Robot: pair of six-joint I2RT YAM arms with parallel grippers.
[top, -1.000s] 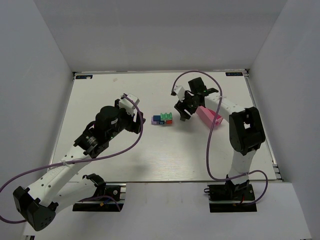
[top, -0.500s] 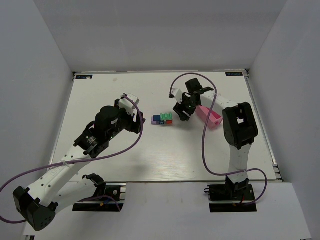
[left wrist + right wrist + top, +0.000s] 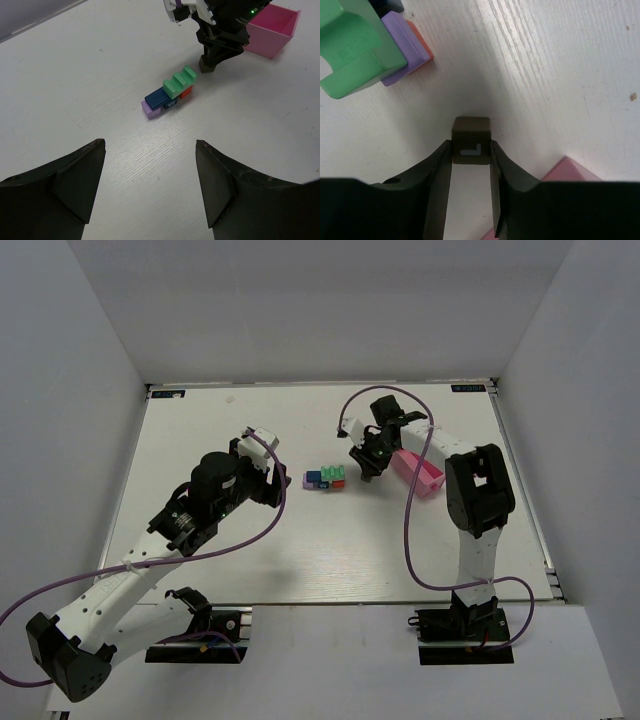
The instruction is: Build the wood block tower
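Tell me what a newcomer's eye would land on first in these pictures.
First comes the bright block cluster in the middle: lilac, blue, green and red pieces pressed together. Just to its right, the right claw pinches a small dark block. The pink tray lies right of that claw.

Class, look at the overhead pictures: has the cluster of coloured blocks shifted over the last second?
No. The blocks sit in the same spot on the table, with the same gap to the pink tray on their right.
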